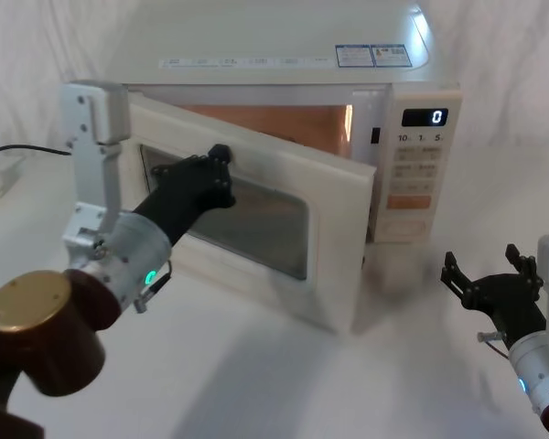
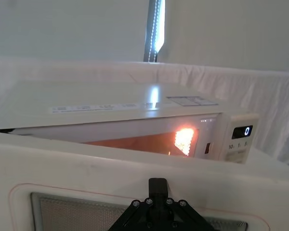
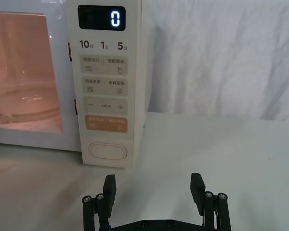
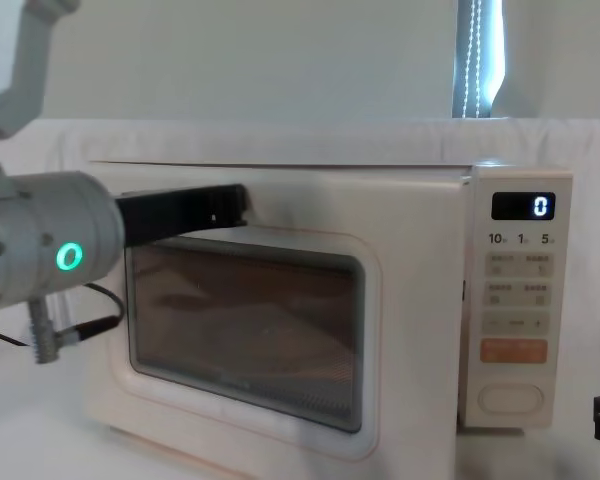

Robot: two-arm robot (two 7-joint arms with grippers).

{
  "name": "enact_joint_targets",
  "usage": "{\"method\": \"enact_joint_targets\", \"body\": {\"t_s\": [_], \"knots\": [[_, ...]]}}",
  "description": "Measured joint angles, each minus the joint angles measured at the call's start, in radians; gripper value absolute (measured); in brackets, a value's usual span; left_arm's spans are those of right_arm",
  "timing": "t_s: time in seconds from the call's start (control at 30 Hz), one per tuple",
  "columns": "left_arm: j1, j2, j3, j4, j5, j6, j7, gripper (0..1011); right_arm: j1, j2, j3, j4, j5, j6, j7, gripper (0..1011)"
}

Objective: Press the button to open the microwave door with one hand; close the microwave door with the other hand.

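The microwave [image 1: 284, 55], a boxy cream unit, is seen standing on a white-draped table [image 1: 256, 384] against a white cloth backdrop. Its black display [image 3: 101, 18] reads 0, and the cavity is lit orange inside. The microwave door [image 1: 329, 229] is found partly open, hinged on the left, with its free edge swung toward the near side and away from the control panel [image 3: 106, 86], so that a gap is left at the right of the opening. In the chest view the door's dark glass window [image 4: 245, 325] is seen at an angle.

The left gripper [image 1: 218, 174] is placed against the outer face of the door, near the middle of the window's top edge. From the left wrist view its tip [image 2: 157, 185] is seen against the cream frame just above the window; whether its fingers are apart or together cannot be told.

The right gripper [image 1: 489, 274] is held low over the table at the near right, well apart from the microwave, with its fingers [image 3: 197, 185] spread and nothing between them. In the right wrist view it is seen facing the control panel, where the button [image 3: 107, 151], a wide cream pill shape, sits at the bottom, just below the orange rectangular button [image 3: 106, 124]. The button is untouched.
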Motion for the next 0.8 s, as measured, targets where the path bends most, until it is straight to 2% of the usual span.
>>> {"method": "enact_joint_targets", "body": {"t_s": [0.27, 0.53, 0.8], "knots": [[-0.052, -0.037, 0.022, 0.064, 0.051, 0.007, -0.001, 0, 0.000, 0.000, 0.000, 0.000, 0.000, 0.000, 0.000, 1002], [-0.093, -0.073, 0.028, 0.122, 0.094, 0.009, 0.008, 0, 0.000, 0.000, 0.000, 0.000, 0.000, 0.000, 0.000, 1002], [-0.111, -0.098, 0.022, 0.157, 0.119, 0.009, 0.011, 0, 0.000, 0.000, 0.000, 0.000, 0.000, 0.000, 0.000, 1002]]}}
